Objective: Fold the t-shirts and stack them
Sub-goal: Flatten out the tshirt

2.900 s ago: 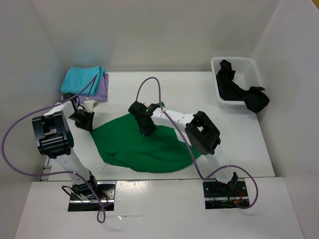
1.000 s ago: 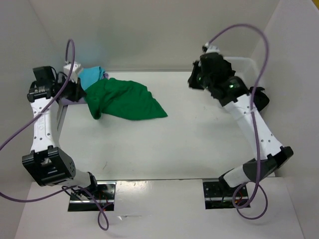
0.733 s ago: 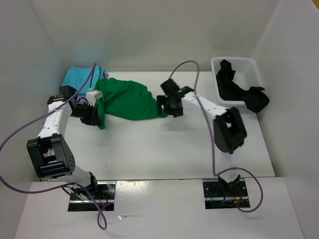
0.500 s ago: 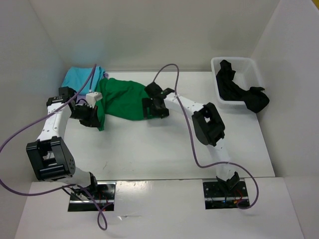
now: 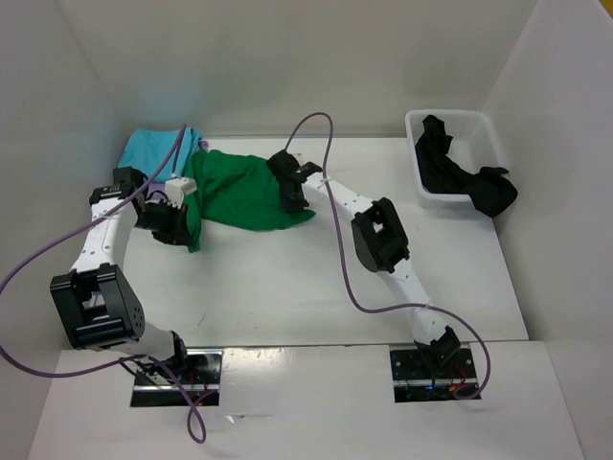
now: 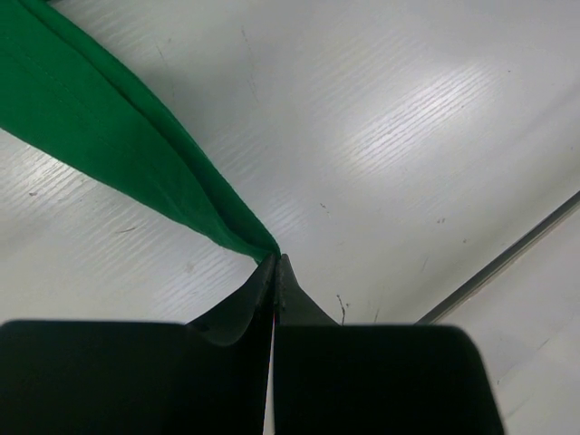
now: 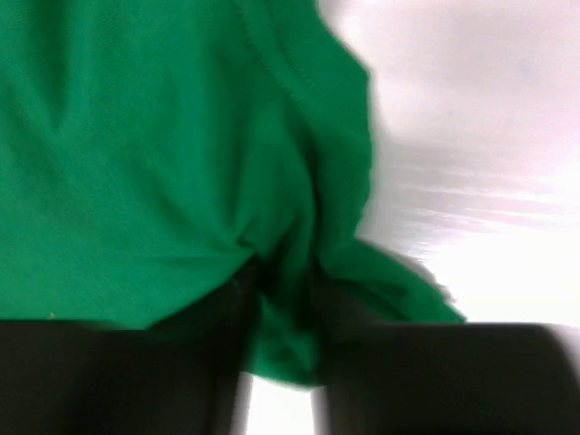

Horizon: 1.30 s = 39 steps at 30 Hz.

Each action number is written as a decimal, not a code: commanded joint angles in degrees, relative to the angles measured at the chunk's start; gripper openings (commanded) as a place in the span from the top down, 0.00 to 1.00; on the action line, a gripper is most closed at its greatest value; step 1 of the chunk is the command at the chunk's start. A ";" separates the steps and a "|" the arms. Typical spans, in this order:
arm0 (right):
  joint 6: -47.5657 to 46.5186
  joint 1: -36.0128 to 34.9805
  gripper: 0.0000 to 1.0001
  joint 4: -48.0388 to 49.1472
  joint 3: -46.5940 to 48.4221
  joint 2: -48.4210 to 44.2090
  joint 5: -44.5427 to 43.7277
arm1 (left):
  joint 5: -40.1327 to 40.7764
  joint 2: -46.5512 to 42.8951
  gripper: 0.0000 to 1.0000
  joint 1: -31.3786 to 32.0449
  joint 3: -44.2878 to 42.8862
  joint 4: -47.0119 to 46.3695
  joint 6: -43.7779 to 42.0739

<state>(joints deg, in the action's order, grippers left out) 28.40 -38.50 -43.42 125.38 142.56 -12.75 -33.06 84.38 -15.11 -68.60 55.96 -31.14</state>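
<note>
Four t-shirts show from above, one of each colour, along with one bin, two arms and two purple cables.

At the far left corner of the white tabletop (image 5: 287,287) lies the turquoise blue cloth t-shirt (image 5: 153,149), a flat folded pile. A cable crosses it.

Just near of that pile, the left pincer (image 6: 275,265) is fully closed, its two tips pressed together on a thin corner of the bright green cloth t-shirt (image 5: 244,192). From the pinched corner, a narrow band of green runs away across the bare tabletop.

The green shirt sits in the far left part of the tabletop, with its left edge just beside the turquoise pile. Its long axis runs left to right. It is broad and rumpled at the left end and narrows to a point that aims right and slightly near. A strip at its left end trails toward the near side, down to the left pincer.

The right pincer (image 7: 281,304) is over the right half of the green shirt. Its jaws are narrowed, with a puckered fold of green cloth gathered between them, though that view is blurred.

Well apart at the far right stands the white plastic rectangular bin (image 5: 450,113). It holds the black cloth t-shirt (image 5: 450,172), crumpled, with one end spilling over the bin's near right rim.
</note>
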 commanded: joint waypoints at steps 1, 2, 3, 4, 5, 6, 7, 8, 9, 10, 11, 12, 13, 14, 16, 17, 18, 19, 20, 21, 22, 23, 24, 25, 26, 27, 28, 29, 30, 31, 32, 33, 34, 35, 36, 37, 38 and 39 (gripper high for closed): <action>0.16 -0.96 0.98 -6.06 0.84 2.82 -0.17 | 0.18 -0.53 1.00 -0.27 -1.28 0.29 0.72; 0.16 -0.96 1.00 -4.93 -1.78 0.90 -1.04 | 0.19 -0.53 1.00 -0.27 -1.28 0.29 0.73; 1.29 -0.96 1.00 -3.44 -5.46 -1.82 -1.05 | 0.88 -0.53 1.00 -0.27 -1.80 -0.24 1.42; 3.83 -0.96 1.00 -1.95 -14.81 -5.16 -1.74 | 1.93 -1.05 1.00 -0.27 -1.80 -0.24 1.95; 5.07 -0.96 1.00 0.94 -20.04 -13.19 -1.75 | 1.95 -1.06 1.00 -0.96 -1.80 -0.76 1.96; 6.65 -0.44 1.00 1.66 -25.14 -17.62 -1.75 | 2.90 -1.58 1.00 -0.97 -1.80 -0.77 1.96; 9.88 0.26 1.00 1.67 -35.28 -21.93 -2.27 | 4.04 -1.59 1.00 -1.75 -1.80 -0.77 2.56; 11.57 0.27 1.00 1.67 -40.17 -30.76 -2.28 | 4.58 -1.59 1.00 -2.54 -1.80 -1.29 2.57; 13.33 0.96 1.00 1.67 -49.53 -35.20 -2.80 | 4.58 -1.59 1.00 -2.55 -1.80 -1.30 2.57; 16.91 1.67 1.00 1.67 -53.71 -39.42 -2.80 | 5.19 -1.59 1.00 -3.16 -1.80 -1.30 2.57; 18.51 2.20 1.00 -0.24 -57.14 -46.69 -2.80 | 5.20 -1.59 1.00 -3.17 -1.80 -1.30 2.57; 19.92 2.20 0.58 -1.05 -62.92 -49.89 -2.28 | 5.20 -1.59 1.00 -3.17 -2.32 -0.34 2.57; 22.37 2.81 0.38 -1.75 -64.89 -52.62 -1.32 | 2.24 -1.59 1.00 -2.65 -3.03 1.93 0.48; 23.44 2.82 0.28 -2.37 -66.39 -55.17 -0.70 | 0.30 -1.59 1.00 -2.64 -3.03 3.43 -0.76; 25.29 1.25 0.14 -2.90 -68.17 -60.98 -0.08 | -4.53 -1.06 1.00 1.03 -2.86 7.55 -3.83; 27.04 0.45 0.13 -3.42 -67.38 -63.52 -0.60 | -5.08 -1.06 1.00 2.79 -1.73 8.28 -3.85; 27.58 -0.25 0.12 -3.43 -66.50 -64.42 -1.56 | -5.09 -0.36 1.00 4.55 -0.32 8.81 -4.80; 27.58 -0.26 0.12 -3.43 -65.28 -64.95 -3.75 | -1.95 -0.36 1.00 7.00 -0.31 7.94 -4.03; 26.37 -0.26 0.12 -3.43 -62.57 -64.95 -4.81 | -0.62 0.17 1.00 7.03 0.47 6.89 -2.80; 24.87 -0.26 0.12 -1.08 -60.80 -63.82 -5.96 | -0.60 0.87 1.00 7.03 0.48 6.88 -2.79; 23.12 -0.26 0.12 -0.18 -58.69 -61.98 -7.97 | -0.60 1.48 1.00 7.03 0.48 6.88 -2.79; 18.58 0.87 0.12 0.61 -53.10 -59.44 -7.99 | -0.60 2.71 1.00 7.03 0.48 6.88 -2.79; 16.09 1.75 0.12 1.14 -49.57 -52.46 -8.60 | 0.09 3.33 1.00 7.03 0.48 6.88 -2.79; 13.72 2.46 0.12 1.14 -41.62 -48.30 -9.30 | 0.71 3.86 1.00 7.03 0.48 6.36 -2.79; 9.17 3.86 0.12 1.14 -37.01 -44.08 -10.00 | 2.63 4.39 1.00 7.03 0.48 5.48 -2.27; 6.95 4.57 0.12 0.36 -32.18 -35.25 -10.01 | 3.78 5.00 1.00 7.03 0.48 3.82 -1.48; 5.01 5.18 0.12 -0.43 -21.69 -30.81 -10.01 | 4.57 5.01 1.00 7.03 1.00 3.28 -1.47; 3.34 6.32 0.12 -1.22 -16.10 -26.41 -10.01 | 5.19 5.53 1.00 7.03 1.01 3.27 -1.47; 0.54 6.94 0.12 -2.27 -10.48 -17.76 -8.97 | 5.20 6.06 1.00 7.03 1.01 3.27 -1.47; -0.44 6.95 0.12 -5.07 1.41 -13.32 -8.96 | 5.20 6.06 1.00 7.03 1.01 2.75 -1.47; -1.24 7.91 0.12 -7.10 7.97 -8.84 -7.56 | 5.20 6.67 1.00 7.03 1.01 2.75 -1.47; -2.38 8.44 0.12 -9.73 15.08 -4.09 -7.03 | 5.20 7.37 1.00 7.03 1.62 2.75 -1.47; -3.00 9.05 0.10 -17.06 33.25 7.26 -6.41 | 5.20 8.25 1.00 7.03 1.63 2.75 -1.47; -3.52 9.06 0.10 -20.27 42.66 12.86 -5.62 | 5.20 8.78 1.00 7.03 1.63 2.75 -1.47; -2.14 9.84 0.08 -20.82 46.06 15.53 -3.27 | 5.20 8.79 1.00 7.03 1.63 2.75 -1.47; -2.12 9.85 0.08 -19.79 45.05 16.60 -1.24 | 5.20 9.66 1.00 7.03 1.63 2.75 -1.47; -1.25 9.85 0.08 -18.99 45.56 18.87 -0.18 | 5.20 10.53 1.00 7.03 1.63 2.75 -1.47; -1.24 9.07 0.07 -18.98 47.04 20.46 -0.17 | 5.20 10.54 1.00 7.03 1.63 2.75 -1.47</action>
<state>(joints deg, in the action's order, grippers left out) 28.75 -29.06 -55.13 166.04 160.59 -15.94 -27.24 93.86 -7.79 -67.13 58.59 -32.64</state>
